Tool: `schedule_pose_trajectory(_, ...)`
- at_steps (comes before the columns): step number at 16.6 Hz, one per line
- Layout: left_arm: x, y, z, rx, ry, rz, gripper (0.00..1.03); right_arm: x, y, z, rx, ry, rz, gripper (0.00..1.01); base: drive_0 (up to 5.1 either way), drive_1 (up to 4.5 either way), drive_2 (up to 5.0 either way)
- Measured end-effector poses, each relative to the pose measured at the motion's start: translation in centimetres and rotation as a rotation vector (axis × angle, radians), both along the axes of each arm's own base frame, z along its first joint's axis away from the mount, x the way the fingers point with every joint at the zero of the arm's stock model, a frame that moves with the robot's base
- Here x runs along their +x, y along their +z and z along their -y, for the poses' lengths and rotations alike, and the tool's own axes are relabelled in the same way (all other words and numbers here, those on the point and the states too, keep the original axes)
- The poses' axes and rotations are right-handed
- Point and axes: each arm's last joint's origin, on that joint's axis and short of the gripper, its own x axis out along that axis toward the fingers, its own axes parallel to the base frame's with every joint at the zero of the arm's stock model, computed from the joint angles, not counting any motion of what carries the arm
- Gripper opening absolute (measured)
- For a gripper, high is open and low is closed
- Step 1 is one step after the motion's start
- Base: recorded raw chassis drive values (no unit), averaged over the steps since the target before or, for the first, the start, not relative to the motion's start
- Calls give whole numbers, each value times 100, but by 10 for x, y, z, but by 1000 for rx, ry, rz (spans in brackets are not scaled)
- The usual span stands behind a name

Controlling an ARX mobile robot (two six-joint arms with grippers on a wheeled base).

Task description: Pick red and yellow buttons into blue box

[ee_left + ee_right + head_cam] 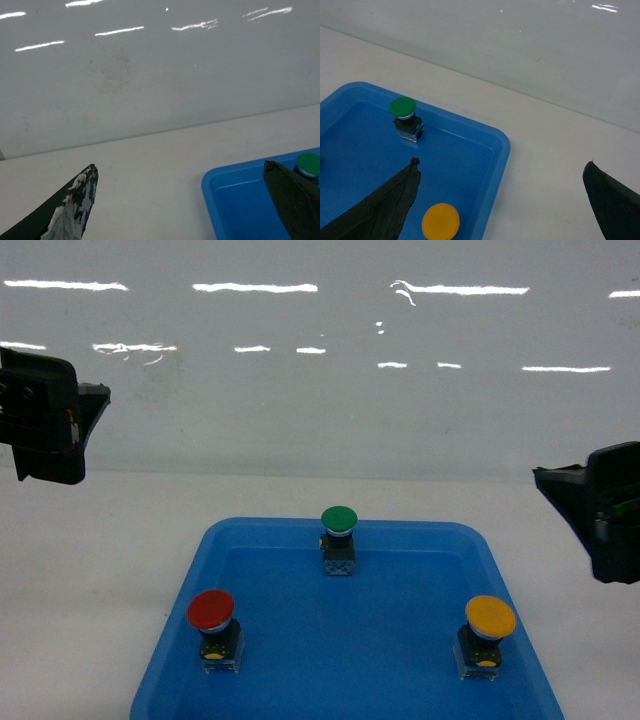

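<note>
Tray (180,640) front edge cut off; red button (212,611) and yellow button (490,617) upright inside. Left gripper (180,200) and right gripper (500,200) spread, empty.

White, smooth matte tabletop (90,570), running back to a glossy pale wall. Resting directly on it: one shallow blue plastic tray with rounded corners (455,535), set at the near middle, its front edge cut off by the frame. Table surface bare on either side of tray.
</note>
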Motion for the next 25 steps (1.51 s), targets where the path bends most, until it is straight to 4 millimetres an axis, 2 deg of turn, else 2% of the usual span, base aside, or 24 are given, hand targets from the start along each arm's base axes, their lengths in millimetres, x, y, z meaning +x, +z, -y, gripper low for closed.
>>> schedule_pose_trajectory(2, 2, -1, 0, 18, 2, 8, 98, 3, -7, -1, 1, -41, -60, 98, 0, 0, 0)
schedule_pose_trajectory(22, 2, -1, -1, 30, 7, 11, 98, 4, -6, 0, 26, -59, -59, 98, 0, 0, 0)
schedule_pose_trajectory(23, 2, -1, -1, 30, 7, 11, 98, 10, -3, -10, 43, 7, -55, 98, 0, 0, 0)
schedule_pose_trajectory(24, 2, -1, -1, 30, 8, 11, 98, 19, -6, -34, 57, 145, -108, 98, 0, 0, 0)
schedule_pose_trajectory(25, 2, -1, -1, 30, 7, 11, 98, 26, -13, -46, 25, 192, -170, 98, 0, 0, 0)
